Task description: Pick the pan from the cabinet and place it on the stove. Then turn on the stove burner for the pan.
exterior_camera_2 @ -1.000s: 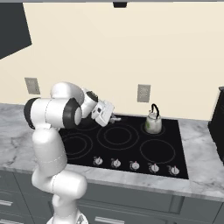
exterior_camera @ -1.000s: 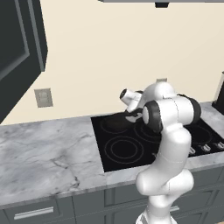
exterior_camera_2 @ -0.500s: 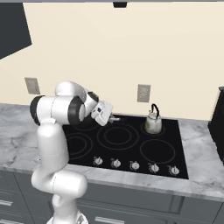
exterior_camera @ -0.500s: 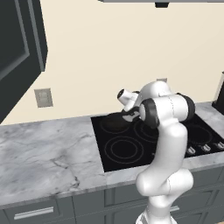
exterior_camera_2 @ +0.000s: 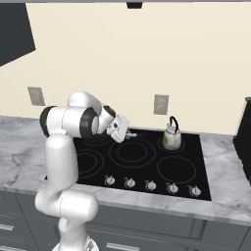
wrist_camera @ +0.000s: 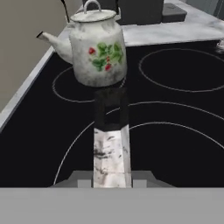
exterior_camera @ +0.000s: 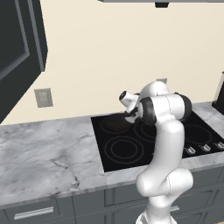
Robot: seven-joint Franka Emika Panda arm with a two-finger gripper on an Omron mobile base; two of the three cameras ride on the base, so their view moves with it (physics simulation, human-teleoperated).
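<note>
**While the claw grips its handle, the pan is at the stove and the burner is not yet lit**

As far as I can see from here, the first half of the job is nearly done. The pan (exterior_camera: 114,124) is out of the cabinet (exterior_camera: 19,48), which hangs up and to the left of the stove (exterior_camera_2: 147,169). It shows as a dark round shape over the stove's rear left ring. Whether it rests on the glass or hangs just above it, I cannot tell.

The claw (wrist_camera: 111,180) is closed on the pan's long handle (wrist_camera: 111,144). The handle runs out between the finger tips toward the kettle (wrist_camera: 97,48), which stands on the stove's rear right ring.

What is left, I judge: let go of the handle, pull the arm clear, then reach to the knobs (exterior_camera_2: 151,185) along the stove's front edge and turn the one for the rear left ring. No ring glows.
</note>
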